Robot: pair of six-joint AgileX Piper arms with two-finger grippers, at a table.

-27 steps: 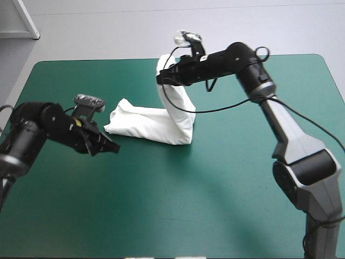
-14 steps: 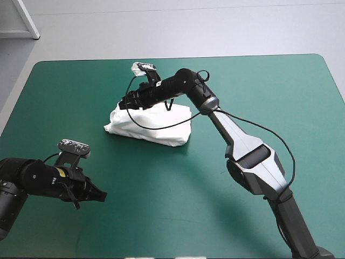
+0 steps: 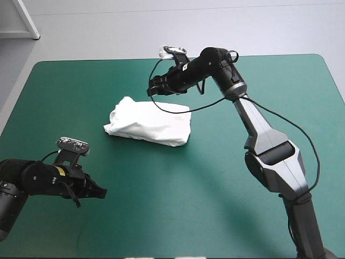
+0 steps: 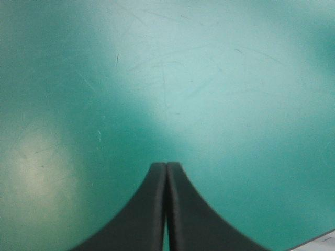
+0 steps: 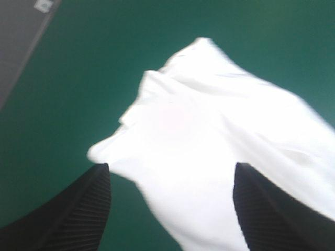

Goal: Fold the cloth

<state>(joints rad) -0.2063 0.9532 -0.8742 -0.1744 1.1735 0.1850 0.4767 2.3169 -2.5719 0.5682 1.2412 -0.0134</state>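
Folded T-shirt lying free on the teal-green counter.
The white bundle sits just ahead of and below the right pincer, whose jaws are wide apart and hold nothing. The left pincer, well apart from the bundle, is closed to a point over bare counter, empty.

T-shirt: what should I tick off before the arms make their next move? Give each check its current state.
1. White short-sleeved T-shirt folded into a bundle, lying on the teal-green table cover: ok.
2. Right pincer open, holding nothing: ok.
3. Right pincer apart from the bundle, beyond its far side: ok.
4. Left pincer shut, empty, over bare cover: ok.
5. Bundle's end nearest the left arm tidy: not ok, rumpled.
6. Layers underneath lying smooth: cannot tell.
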